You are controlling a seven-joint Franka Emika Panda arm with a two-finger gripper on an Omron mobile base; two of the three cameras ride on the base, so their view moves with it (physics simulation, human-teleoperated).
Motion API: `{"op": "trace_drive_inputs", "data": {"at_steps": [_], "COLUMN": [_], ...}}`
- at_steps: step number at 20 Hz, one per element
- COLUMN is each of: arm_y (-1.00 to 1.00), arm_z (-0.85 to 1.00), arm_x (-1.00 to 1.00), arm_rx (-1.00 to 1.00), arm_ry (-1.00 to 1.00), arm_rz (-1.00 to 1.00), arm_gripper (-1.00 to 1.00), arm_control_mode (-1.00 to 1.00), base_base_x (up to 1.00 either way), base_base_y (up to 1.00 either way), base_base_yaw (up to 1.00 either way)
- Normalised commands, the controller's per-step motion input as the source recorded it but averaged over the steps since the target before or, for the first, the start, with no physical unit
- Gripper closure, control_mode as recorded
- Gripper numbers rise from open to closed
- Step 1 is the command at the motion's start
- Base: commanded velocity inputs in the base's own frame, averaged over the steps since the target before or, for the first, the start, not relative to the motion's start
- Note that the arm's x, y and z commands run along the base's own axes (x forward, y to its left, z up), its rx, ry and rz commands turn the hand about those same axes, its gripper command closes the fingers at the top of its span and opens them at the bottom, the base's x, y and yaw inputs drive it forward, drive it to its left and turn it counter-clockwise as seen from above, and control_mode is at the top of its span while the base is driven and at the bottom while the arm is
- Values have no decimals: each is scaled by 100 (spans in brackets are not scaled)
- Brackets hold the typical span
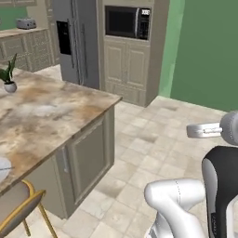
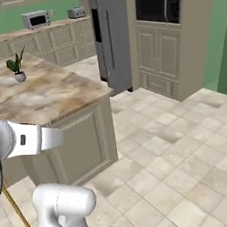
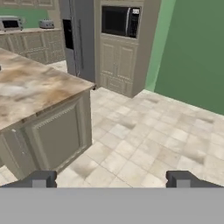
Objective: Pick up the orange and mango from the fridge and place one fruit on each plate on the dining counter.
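The grey fridge [image 1: 80, 42] [image 2: 112, 35] [image 3: 78, 35] stands at the back with its doors shut, so the orange and mango are hidden. The marbled dining counter [image 1: 51, 111] [image 2: 48, 96] [image 3: 30, 89] reaches in from the left. The rim of one white plate [image 1: 3, 168] with a thin skewer shows at the left edge of the left base view. In the hand view my gripper [image 3: 111, 179] is open, its fingertips [image 3: 41, 178] wide apart with nothing between them, and it faces the tiled floor well short of the fridge.
A small potted plant [image 1: 9, 76] [image 2: 17, 67] stands on the dining counter. A built-in microwave [image 1: 126, 22] [image 3: 120, 21] sits in the tall cabinet right of the fridge. A yellow-framed chair [image 1: 21, 209] stands by the counter's near side. Open tiled floor [image 2: 180, 147] leads to the fridge.
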Motion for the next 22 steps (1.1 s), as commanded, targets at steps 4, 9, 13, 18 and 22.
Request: {"op": "trace_drive_inputs", "data": {"at_steps": [4, 9, 13, 18, 22], "arm_y": [0, 0, 0, 0, 0], "arm_z": [0, 0, 0, 0, 0], "arm_x": [0, 0, 0, 0, 0], "arm_rx": [0, 0, 0, 0, 0], "arm_ry": [0, 0, 0, 0, 0], "arm_rz": [0, 0, 0, 0, 0], "arm_gripper": [-100, -100, -100, -100, -100], "arm_control_mode": [100, 100, 100, 100, 100], "base_base_x": [87, 87, 87, 86, 85], "base_base_y": [-77, -73, -71, -68, -63], "base_base_yaw": [30, 33, 35, 37, 42]}}
